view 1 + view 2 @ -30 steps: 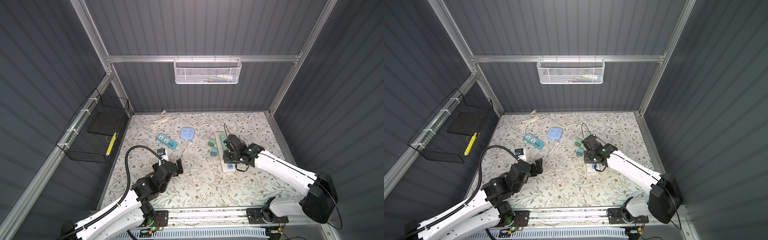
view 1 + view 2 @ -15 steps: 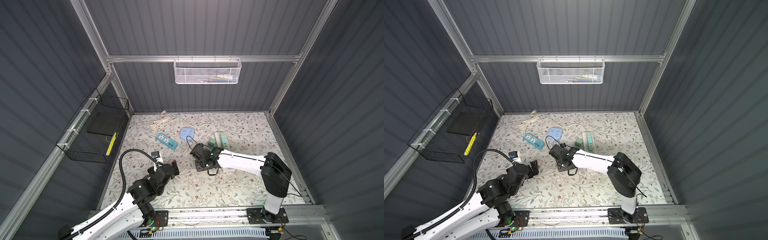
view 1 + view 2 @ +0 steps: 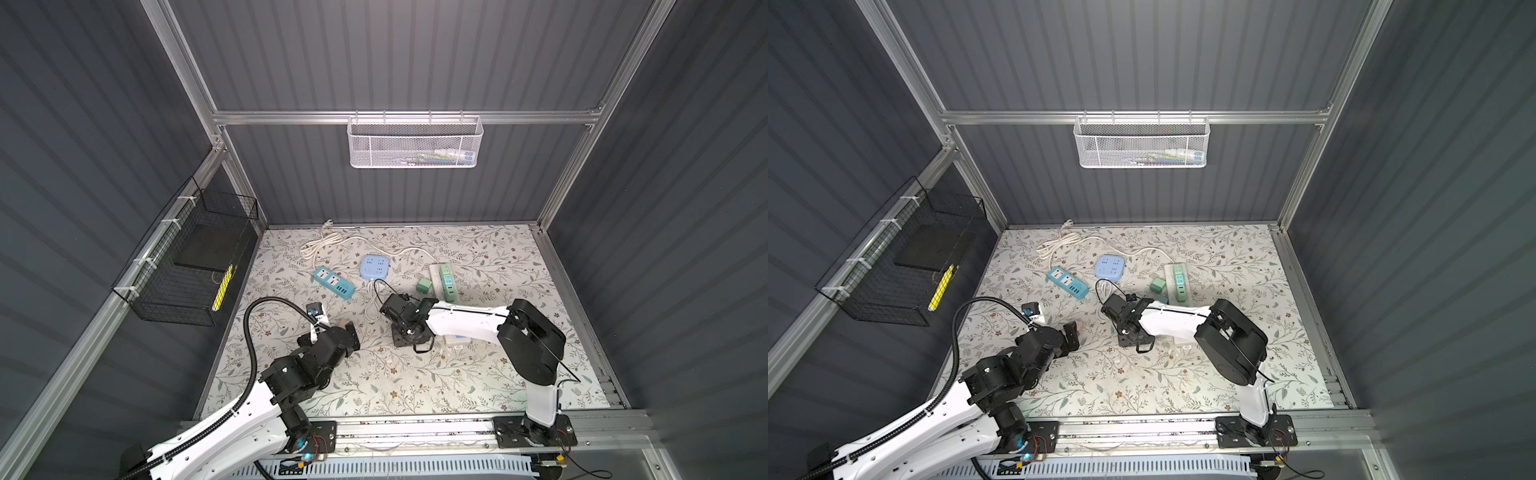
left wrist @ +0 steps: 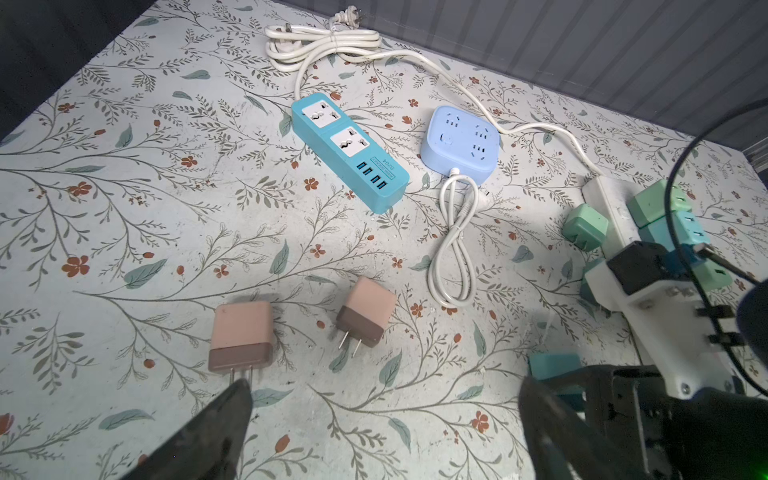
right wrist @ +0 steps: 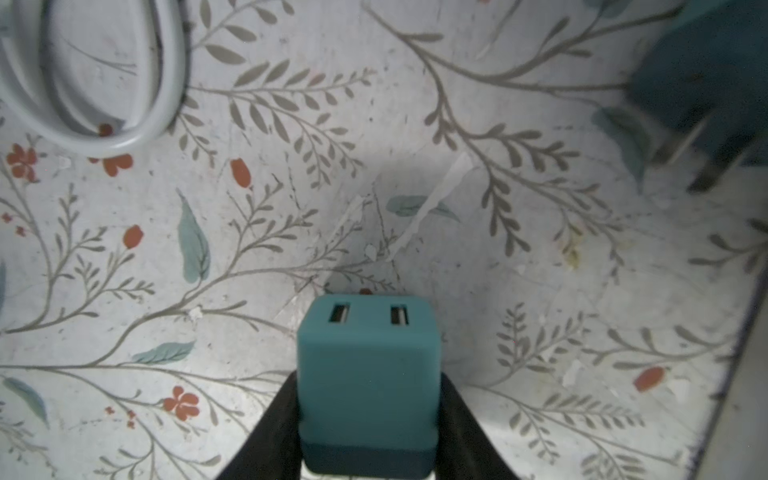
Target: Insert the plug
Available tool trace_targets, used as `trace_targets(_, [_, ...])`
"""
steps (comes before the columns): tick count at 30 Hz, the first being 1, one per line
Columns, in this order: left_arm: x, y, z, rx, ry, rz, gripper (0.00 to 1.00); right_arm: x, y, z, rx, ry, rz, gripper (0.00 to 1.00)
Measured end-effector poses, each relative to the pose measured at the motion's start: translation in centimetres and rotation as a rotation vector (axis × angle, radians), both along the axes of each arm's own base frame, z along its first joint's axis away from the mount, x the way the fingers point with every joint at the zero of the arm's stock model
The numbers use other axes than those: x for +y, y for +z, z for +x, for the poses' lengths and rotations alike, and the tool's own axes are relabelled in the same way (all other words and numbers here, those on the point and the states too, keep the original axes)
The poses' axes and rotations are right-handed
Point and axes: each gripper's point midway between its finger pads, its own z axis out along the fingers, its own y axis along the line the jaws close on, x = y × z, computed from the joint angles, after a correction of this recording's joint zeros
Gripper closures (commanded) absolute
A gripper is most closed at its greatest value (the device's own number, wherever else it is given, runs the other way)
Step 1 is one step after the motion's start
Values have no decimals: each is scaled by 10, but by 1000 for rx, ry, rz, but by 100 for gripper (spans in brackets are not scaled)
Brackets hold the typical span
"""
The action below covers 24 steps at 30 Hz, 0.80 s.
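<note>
the right fingers point(image 5: 274, 428) are closed on the teal plug point(image 5: 368, 374), low in the centre of the right wrist view, prongs hidden; the left fingers point(image 4: 199, 440) are spread wide, empty. before any push, the prongs should be squared to a free socket point(image 4: 351, 143).

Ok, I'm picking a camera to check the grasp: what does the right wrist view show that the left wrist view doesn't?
Right wrist only: the teal plug's two slots and the right gripper's pinch on it. Left wrist only: two pink plugs, teal strip, blue socket. Both: floral mat, white strip, white cord loop.
</note>
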Motion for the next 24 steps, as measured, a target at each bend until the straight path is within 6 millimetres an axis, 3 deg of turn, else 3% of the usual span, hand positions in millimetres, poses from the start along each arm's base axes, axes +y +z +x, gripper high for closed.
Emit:
trace_targets(7, [0,3,0,-9,-2,-9,0,-1,-4,-2,17,-13,22,38])
trace_targets(13, [-2,5,1,-11,-4,-8,0,-1,2,-15,52,-15,91,30])
trace_targets(24, [-6,13,4,-16,-11,-11,0,33,10,-29,133,9,308,22])
